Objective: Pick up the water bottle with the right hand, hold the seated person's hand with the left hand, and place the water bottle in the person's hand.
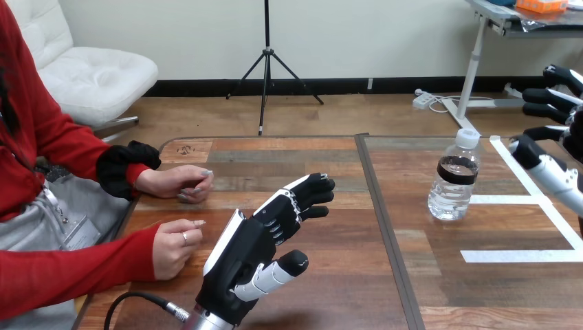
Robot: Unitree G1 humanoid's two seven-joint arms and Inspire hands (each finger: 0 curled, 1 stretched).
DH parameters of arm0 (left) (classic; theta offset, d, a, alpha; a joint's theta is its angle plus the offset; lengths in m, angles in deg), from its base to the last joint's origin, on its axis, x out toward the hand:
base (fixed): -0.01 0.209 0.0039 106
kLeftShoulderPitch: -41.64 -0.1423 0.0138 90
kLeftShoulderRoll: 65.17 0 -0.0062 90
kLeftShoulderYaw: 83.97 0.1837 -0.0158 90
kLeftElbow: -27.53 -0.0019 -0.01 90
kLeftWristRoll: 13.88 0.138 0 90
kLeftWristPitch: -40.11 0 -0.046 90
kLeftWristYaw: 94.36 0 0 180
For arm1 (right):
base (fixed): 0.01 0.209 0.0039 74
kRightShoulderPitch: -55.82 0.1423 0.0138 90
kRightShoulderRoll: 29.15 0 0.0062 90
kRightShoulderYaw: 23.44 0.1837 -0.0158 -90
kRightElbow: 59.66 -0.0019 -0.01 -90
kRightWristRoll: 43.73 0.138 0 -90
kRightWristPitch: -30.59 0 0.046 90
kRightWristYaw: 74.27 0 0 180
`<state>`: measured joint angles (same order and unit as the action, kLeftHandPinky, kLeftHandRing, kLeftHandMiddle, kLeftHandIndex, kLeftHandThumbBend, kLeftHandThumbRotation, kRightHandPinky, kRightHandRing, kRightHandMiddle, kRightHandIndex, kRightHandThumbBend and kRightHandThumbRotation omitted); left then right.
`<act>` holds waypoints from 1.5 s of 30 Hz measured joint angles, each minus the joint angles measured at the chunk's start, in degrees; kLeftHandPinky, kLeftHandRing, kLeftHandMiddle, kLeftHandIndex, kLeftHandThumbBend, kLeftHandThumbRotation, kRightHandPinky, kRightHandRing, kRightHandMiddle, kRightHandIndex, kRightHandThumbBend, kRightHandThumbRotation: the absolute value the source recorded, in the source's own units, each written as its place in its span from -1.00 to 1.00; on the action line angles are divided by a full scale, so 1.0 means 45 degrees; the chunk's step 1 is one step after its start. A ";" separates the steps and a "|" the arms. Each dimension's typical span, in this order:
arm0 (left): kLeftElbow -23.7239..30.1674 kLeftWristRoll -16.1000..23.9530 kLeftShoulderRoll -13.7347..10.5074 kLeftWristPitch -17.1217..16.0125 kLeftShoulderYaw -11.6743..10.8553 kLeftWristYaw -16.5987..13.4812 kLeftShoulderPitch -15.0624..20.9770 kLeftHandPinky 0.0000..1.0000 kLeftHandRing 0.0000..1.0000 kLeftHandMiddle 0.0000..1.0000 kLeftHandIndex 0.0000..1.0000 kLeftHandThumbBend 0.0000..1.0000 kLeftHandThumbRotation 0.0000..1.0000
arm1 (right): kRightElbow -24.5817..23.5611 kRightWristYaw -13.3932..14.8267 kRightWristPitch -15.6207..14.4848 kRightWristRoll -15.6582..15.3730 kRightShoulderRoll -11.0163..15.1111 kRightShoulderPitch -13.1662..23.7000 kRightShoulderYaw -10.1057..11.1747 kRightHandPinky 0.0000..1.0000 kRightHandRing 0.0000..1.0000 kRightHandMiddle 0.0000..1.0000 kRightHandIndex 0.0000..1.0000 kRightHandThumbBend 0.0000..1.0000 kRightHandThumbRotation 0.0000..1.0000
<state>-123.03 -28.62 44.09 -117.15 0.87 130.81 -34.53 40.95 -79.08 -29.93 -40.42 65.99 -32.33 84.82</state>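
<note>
Water bottle [454,180] stands upright on the right half of the counter [344,289], just right of the seam down the middle. Clear body, white cap, dark band around the upper part. Its base sits just left of the white tape lines [522,256] (close to the upper short strip; I can't tell whether it overlaps).

Right hand [553,172] comes in at the view's right edge, level with the bottle and to its right. Fingers [543,96] are spread and mostly straight, pointing left toward the bottle, thumb lowest. There's a clear gap between the thumb tip and the bottle, so no contact.

Left hand [258,247] is raised over the left half of the counter, white back shells facing left. Fingers [313,189] are loosely extended toward the upper right, slightly bent, and the thumb sticks out to the lower right. Nothing is in its grasp.

The person's nearer hand [175,244] (red sleeve) rests loosely curled at the counter's left edge, just beside the left hand's back, apart from it. The person's farther hand [175,182] (black cuff) lies on the counter behind it, also loosely curled, well apart from both robot hands.
</note>
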 measured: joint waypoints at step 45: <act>-0.0038 -0.0116 0.0005 -0.0058 -0.0005 0.0223 0.0007 0.63 0.72 0.72 0.71 0.97 0.41 | 1.0851 -0.0679 -0.2775 -0.4308 0.2468 0.6046 -0.2884 0.32 0.58 0.63 0.75 1.00 0.10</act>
<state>-123.20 -29.14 44.11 -117.41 0.85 131.82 -34.49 89.78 -82.14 -42.42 -59.81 77.09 -5.13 71.84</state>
